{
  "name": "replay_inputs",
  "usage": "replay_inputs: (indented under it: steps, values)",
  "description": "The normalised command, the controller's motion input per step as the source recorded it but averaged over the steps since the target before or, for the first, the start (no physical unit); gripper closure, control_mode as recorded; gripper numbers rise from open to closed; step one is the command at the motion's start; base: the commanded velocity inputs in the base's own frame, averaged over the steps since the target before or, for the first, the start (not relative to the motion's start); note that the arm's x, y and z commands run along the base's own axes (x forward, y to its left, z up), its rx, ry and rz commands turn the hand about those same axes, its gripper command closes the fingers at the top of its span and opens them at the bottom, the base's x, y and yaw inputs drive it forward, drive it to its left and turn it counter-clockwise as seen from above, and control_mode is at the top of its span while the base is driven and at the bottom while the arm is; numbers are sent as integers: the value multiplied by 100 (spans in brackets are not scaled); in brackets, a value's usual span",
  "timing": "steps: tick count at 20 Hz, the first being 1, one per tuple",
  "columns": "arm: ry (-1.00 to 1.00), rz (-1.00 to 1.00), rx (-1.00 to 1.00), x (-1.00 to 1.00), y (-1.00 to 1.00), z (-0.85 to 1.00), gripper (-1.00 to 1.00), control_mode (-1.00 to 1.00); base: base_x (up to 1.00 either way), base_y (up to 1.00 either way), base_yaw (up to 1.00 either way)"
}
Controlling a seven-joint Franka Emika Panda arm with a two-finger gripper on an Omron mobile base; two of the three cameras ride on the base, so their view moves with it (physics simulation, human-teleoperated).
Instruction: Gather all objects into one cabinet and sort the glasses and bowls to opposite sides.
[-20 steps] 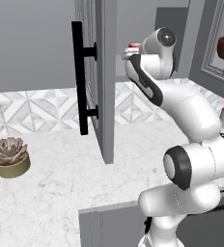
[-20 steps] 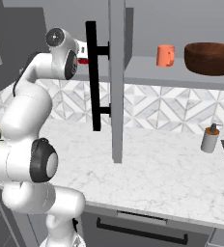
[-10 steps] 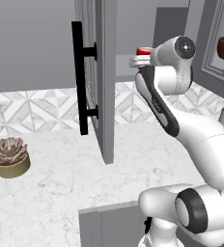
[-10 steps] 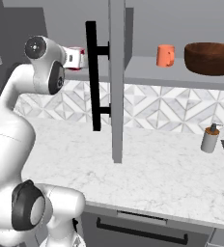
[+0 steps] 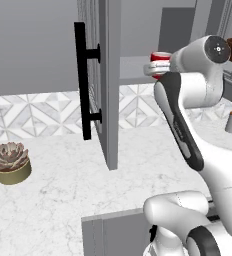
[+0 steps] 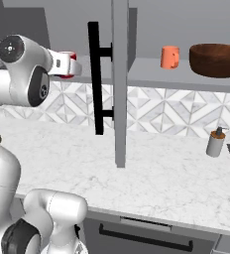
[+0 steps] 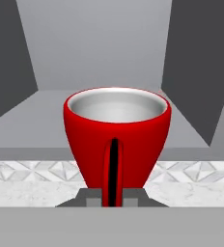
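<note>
My gripper (image 7: 113,197) is shut on the handle of the glossy red cup (image 7: 116,130), which is held upright in front of the grey wall cabinet's left shelf (image 7: 51,108). From the base, the red cup (image 5: 161,56) sits at my gripper (image 5: 155,68), just right of the open glass-paned door (image 5: 108,85). On the right-hand shelf (image 6: 151,74) stand the orange cup (image 6: 170,57) and the brown wooden bowl (image 6: 216,59). The red cup (image 6: 69,54) peeks out past my gripper (image 6: 70,65). The beige patterned cup is out of view.
The door's black bar handle (image 6: 94,79) juts toward me, close to the hand. A potted succulent (image 5: 10,161) sits at the counter's left, a white soap dispenser (image 6: 215,142) at its right. The marble counter (image 6: 151,173) lies below.
The arm's upper joints have swung. The hand with the red cup has shifted a little right in the left base view and stays at shelf height.
</note>
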Motion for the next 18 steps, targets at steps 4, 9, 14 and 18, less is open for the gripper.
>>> replay_inputs:
  steps: [4, 9, 14, 18]
  values:
    - [8, 1, 0, -82, 0, -1, 100, -100, 0, 0, 0]
    - [2, 3, 0, -100, 0, -7, 100, -100, 0, 0, 0]
    - [0, 3, -1, -92, 0, -16, 100, -100, 0, 0, 0]
    - [3, 0, -3, -38, 0, -14, 100, -100, 0, 0, 0]
